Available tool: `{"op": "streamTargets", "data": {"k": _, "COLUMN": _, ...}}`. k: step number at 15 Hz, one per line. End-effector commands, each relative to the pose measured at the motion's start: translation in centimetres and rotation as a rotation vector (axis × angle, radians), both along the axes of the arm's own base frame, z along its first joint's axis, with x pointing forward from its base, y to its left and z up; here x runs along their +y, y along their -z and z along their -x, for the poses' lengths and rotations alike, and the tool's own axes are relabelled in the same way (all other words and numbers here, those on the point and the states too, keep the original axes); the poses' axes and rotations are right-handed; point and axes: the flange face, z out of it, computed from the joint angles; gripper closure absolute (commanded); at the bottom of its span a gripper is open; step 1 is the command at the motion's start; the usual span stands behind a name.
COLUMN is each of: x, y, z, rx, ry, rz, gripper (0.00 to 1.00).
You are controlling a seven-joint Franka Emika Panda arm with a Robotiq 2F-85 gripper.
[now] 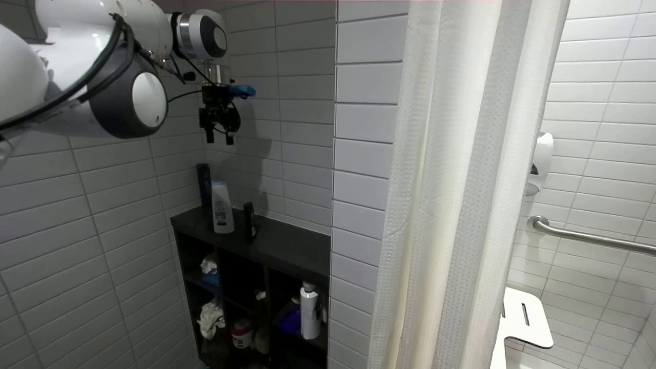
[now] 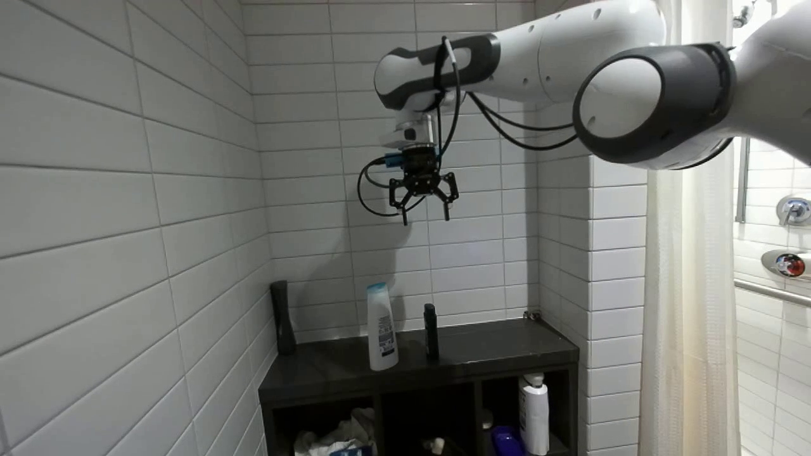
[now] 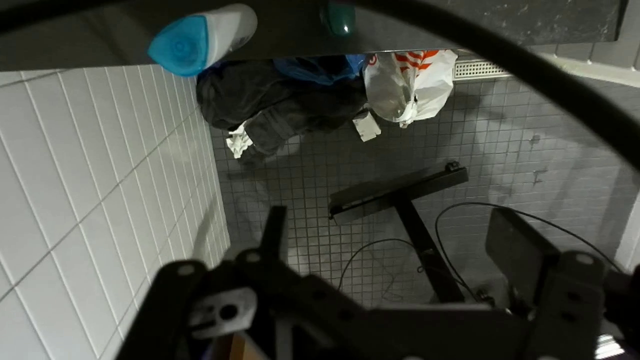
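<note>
The gripper (image 2: 426, 220) points down, its fingers (image 2: 447, 211) spread wide, higher than the dark shelf unit (image 2: 500, 342); on top stand a white bottle (image 2: 382, 335) with a blue cap (image 2: 377, 287), a slim dark container (image 2: 431, 332) near it, and a taller dark bottle (image 2: 283, 320) by the tiled wall (image 2: 95, 209)

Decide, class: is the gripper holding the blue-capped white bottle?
No, the open gripper hangs empty, apart from the white bottle atop the black shelf unit.

Has the arm (image 2: 557, 60) stretched out up high and bent downward at the wrist (image 2: 405, 79). Points the hand (image 2: 426, 220) pretty much straight down, with fingers (image 2: 405, 216) spread nicely apart, a clear gap between them.
</note>
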Motion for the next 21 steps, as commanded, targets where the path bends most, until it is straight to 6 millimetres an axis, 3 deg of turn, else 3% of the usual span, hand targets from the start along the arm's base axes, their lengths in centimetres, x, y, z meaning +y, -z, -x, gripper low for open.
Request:
{"op": "streamTargets", "data": {"k": 1, "x": 1.9, "y": -0.1, "z": 0.3, "rx": 0.006, "ry": -0.078, "rz": -0.007, "gripper": 0.0}}
{"op": "streamTargets", "data": {"k": 4, "x": 4.7, "y": -0.2, "z": 1.3, "rx": -0.002, "ry": -0.175, "rz": 0.023, "gripper": 0.0}}
{"op": "streamTargets", "data": {"k": 6, "x": 4.8, "y": -0.3, "z": 1.6, "rx": -0.005, "ry": -0.216, "rz": 0.039, "gripper": 0.0}}
{"op": "streamTargets", "data": {"k": 14, "x": -1.9, "y": -0.1, "z": 1.4, "rx": 0.037, "ry": -0.212, "rz": 0.076, "gripper": 0.0}}
{"op": "streamTargets", "data": {"k": 21, "x": -1.9, "y": 0.3, "z": 1.2, "rx": 0.038, "ry": -0.206, "rz": 0.065, "gripper": 0.0}}
